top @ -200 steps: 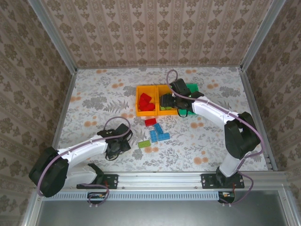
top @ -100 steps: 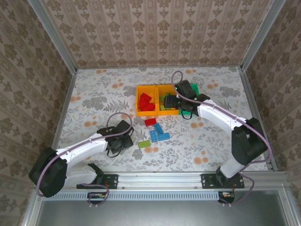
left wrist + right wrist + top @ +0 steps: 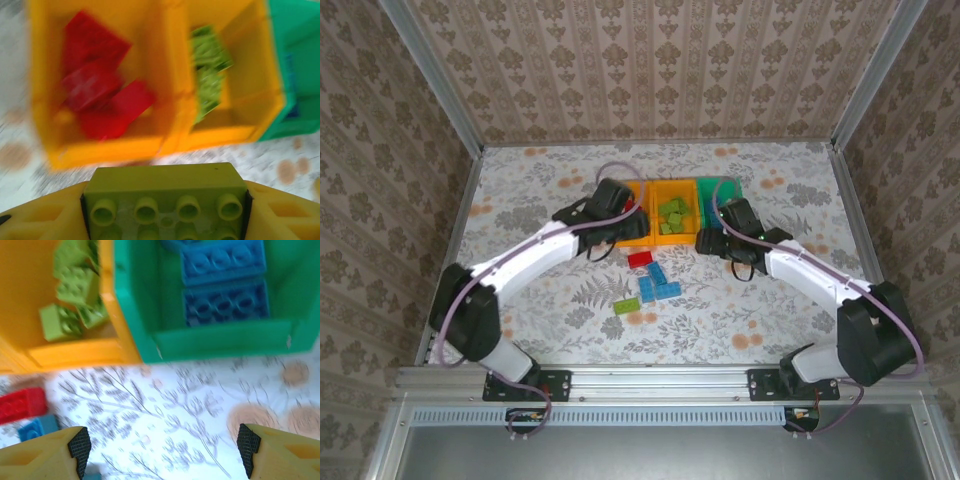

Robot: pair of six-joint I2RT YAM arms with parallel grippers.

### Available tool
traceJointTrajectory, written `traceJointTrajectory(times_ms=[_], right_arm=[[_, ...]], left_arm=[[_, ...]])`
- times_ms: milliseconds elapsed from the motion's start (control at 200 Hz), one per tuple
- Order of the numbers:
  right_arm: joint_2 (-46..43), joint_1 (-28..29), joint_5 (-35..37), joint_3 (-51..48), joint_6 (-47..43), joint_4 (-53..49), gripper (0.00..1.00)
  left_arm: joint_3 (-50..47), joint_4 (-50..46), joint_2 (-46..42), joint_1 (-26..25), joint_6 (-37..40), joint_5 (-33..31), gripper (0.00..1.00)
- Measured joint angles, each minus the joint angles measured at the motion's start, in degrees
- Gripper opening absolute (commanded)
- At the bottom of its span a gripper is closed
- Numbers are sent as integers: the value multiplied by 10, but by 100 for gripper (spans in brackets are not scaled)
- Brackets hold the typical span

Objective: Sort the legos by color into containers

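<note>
Three containers (image 3: 675, 240): two orange-yellow, one green; loose legos (image 3: 640, 259): one red, one lime, roughly three blue

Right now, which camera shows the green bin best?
The right wrist view: the green bin sits close and fairly sharp, blue bricks lying inside. The top external view shows it small, partly under the right arm. The left wrist view catches a blurred corner.

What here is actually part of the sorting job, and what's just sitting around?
Part of the job: left orange bin (reds), middle orange bin (limes), green bin (blues), loose red brick, loose blue bricks, loose lime brick, carried lime brick in the left gripper.
Just there: flowered table cover, wallpapered walls, metal frame.
</note>
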Motion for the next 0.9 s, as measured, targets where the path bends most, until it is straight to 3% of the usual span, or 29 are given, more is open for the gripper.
traceJointTrajectory(times_ms=[230, 455, 765, 845, 900], right_arm=[[-39, 6, 0, -60, 26, 0, 80], [-50, 43, 4, -73, 44, 0, 80], [-57, 144, 35, -77, 68, 4, 81], [-53, 168, 39, -77, 73, 7, 84], [-43, 185, 43, -77, 78, 10, 84]], left_arm=[[181, 27, 168, 0, 93, 84, 62], [277, 25, 288, 4, 115, 132, 65], [321, 18, 322, 13, 118, 145, 84], [321, 18, 322, 15, 116, 144, 99], [319, 19, 322, 15, 117, 143, 100]])
